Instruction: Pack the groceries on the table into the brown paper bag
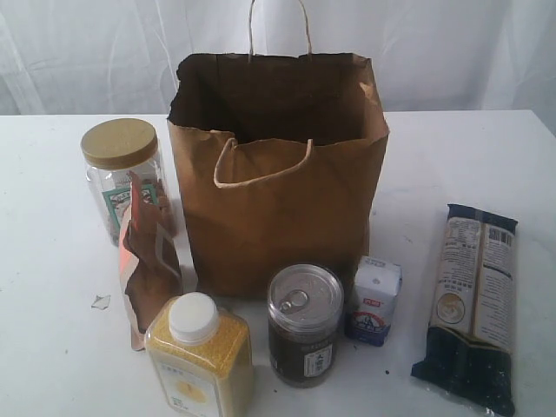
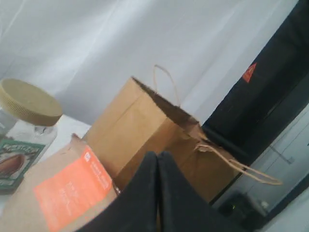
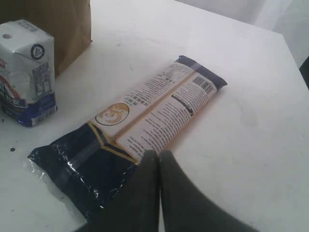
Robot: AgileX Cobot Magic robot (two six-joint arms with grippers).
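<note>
Beside the brown paper bag [image 1: 278, 217], noodle packet [image 1: 473, 304] flat on white table [image 1: 452, 156]

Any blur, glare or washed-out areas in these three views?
Exterior view: sharp, with bright reflections on the can lid. Left wrist view: soft, the shut left gripper a dark blur. Right wrist view: noodle packet fairly sharp, right gripper out of focus.

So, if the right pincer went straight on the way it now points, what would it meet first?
Most likely the long dark noodle packet: the shut right pincer points straight at it. How high it hangs above the packet is unclear.
</note>
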